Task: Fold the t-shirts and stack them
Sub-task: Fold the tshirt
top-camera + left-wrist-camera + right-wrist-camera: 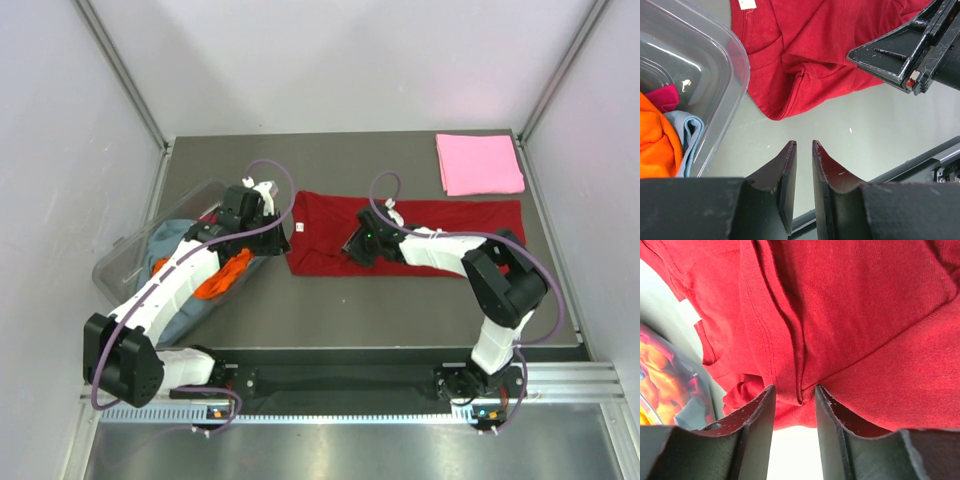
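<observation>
A dark red t-shirt (450, 215) lies spread flat across the middle of the table, its white neck label (300, 227) at the left end. My right gripper (352, 245) is open and low over the shirt's left part. In the right wrist view (794, 390) a raised crease of the red cloth (865, 315) sits between its fingertips. My left gripper (270, 215) hovers by the shirt's left edge. In the left wrist view (804, 145) its jaws stand a narrow gap apart, empty, over bare table beside the red sleeve (805, 45). A folded light pink shirt (480, 163) lies at the back right.
A clear plastic tub (120, 262) lies at the left, holding orange (225, 275) and grey-blue (165, 245) shirts. The left wrist view shows its rim (735, 55) and a magenta shirt (665, 97) inside. White walls enclose the table.
</observation>
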